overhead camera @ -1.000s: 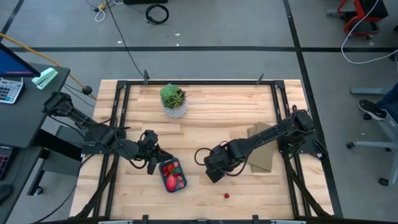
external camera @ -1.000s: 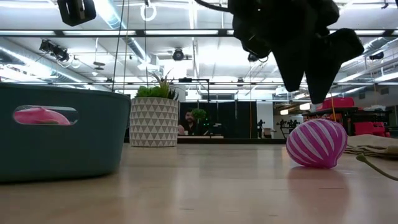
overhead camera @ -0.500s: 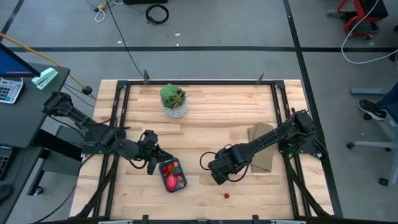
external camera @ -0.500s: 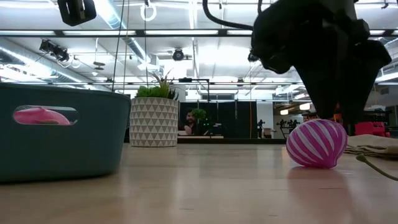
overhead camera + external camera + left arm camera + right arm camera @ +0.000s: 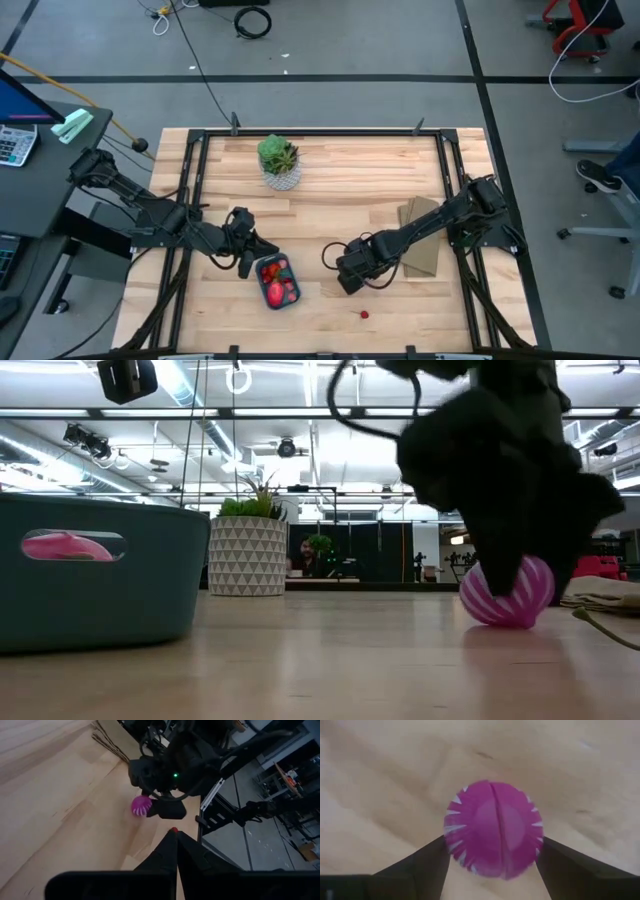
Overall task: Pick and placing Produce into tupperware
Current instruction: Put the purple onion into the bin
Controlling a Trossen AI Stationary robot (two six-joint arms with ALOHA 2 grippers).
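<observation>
We see the right gripper (image 5: pixel 348 281) down low near the middle of the wooden table (image 5: pixel 340 180). Its two dark fingers (image 5: pixel 420 865) stand wide apart, one on each side of the purple ball (image 5: pixel 492 827). The ball has white stripes and sits on the wood between the fingers. We cannot tell if the fingers touch it, and the ball is not lifted. In the low view a dark finger covers the upper middle of the ball (image 5: pixel 520 595), and much of the ball still shows.

The left gripper (image 5: pixel 247 262) sits just beside the blue tub (image 5: pixel 279 282), on the tub's left side. Its fingers (image 5: pixel 175 850) are pressed together and hold nothing. From its wrist view we look across the table and see the ball (image 5: pixel 141 806) far off, under the other arm.

Inside the tub lies a big red-pink piece (image 5: pixel 277 293) with some small red bits by it. In the low view we see pink through the hole in the tub's wall (image 5: pixel 73 545).

One tiny red piece (image 5: pixel 364 314) lies alone on the wood near the front edge, well apart from the tub.

A green plant in a white pot (image 5: pixel 279 160) stands near the back of the table. Some flat tan folded sheets lie under the right arm.
</observation>
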